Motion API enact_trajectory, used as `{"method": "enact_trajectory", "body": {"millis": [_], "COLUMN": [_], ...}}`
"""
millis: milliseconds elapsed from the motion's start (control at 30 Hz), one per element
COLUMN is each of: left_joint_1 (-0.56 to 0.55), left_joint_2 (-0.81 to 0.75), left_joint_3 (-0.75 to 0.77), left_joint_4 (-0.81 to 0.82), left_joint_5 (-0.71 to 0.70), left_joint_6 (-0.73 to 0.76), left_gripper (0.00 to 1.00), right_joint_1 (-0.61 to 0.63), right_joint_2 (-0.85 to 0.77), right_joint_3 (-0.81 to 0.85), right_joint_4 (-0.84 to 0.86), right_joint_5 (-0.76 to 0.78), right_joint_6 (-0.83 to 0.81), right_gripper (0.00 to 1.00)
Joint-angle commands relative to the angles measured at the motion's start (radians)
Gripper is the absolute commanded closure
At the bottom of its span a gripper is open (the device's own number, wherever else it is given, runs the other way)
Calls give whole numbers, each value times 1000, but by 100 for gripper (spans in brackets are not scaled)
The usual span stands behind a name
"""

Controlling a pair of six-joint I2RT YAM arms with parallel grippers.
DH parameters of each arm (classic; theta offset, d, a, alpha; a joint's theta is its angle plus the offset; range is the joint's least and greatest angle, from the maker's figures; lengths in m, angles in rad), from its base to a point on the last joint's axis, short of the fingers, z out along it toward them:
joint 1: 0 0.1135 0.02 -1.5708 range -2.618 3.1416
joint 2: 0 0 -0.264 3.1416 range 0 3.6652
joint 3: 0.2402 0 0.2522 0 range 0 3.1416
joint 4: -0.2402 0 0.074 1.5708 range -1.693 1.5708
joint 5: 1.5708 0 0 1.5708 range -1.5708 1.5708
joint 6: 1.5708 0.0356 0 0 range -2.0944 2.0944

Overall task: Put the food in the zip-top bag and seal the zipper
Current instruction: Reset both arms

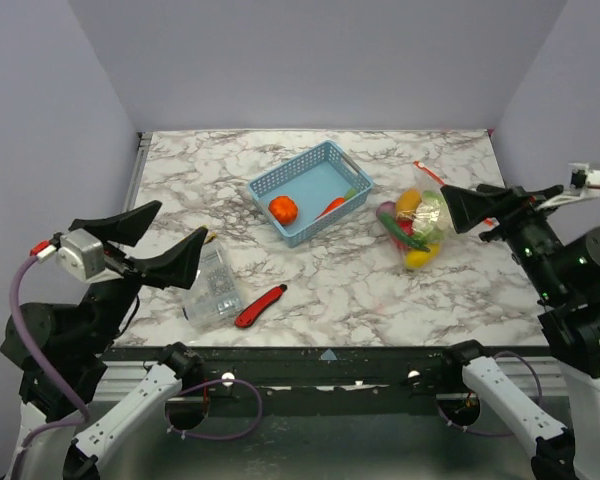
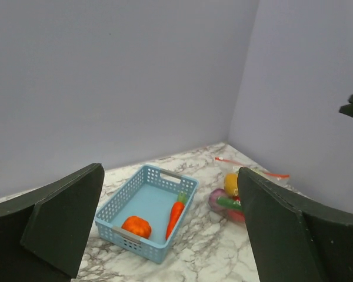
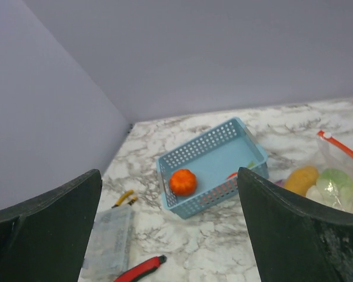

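**Both arms raised over the worktop, bag partly filled**

Nearest the bases, the left gripper [image 1: 152, 245] and the right gripper [image 1: 468, 208] hang above the marble worktop [image 1: 360, 290]. Each has its jaws spread wide and holds nothing. Both wrist views show only empty space between the fingers. This raised, open stance probably serves to give each camera a clear view before a reach.

Near the front edge lie a red utility knife [image 1: 260, 306] and a clear ridged box [image 1: 212, 285], side by side. Neither belongs to the task.

Further back, a blue basket [image 1: 310, 165] sits at mid-worktop. It holds an orange round piece [image 1: 283, 209] and a carrot [image 1: 332, 206], neither yet bagged. The basket walls likely keep them from rolling.

To its right, under the right gripper, the zip-top bag [image 1: 417, 225] lies on its side. The food [image 1: 408, 203] inside it shows yellow, purple, green, white and red. Its zipper [image 1: 430, 172] runs along the far edge, so the mouth faces away from the arms. Whether the strip is pressed shut cannot be told.

By this layout, two pieces must be moved before sealing.
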Motion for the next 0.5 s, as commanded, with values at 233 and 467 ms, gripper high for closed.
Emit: {"method": "enact_trajectory", "body": {"millis": [233,467], "left_joint_1": [5,5], "left_joint_2": [-122,-143], "left_joint_3": [5,-13], "left_joint_4": [26,30], "left_joint_5": [-206,-252], "left_joint_6": [37,53], "left_gripper": [2,2], "right_joint_1": [2,2], "right_joint_2": [-118,-110], "right_joint_3": [-20,-40], "right_joint_4": [2,16], "right_joint_5": [115,120], "right_joint_6": [25,12], "right_gripper": [0,0]}}
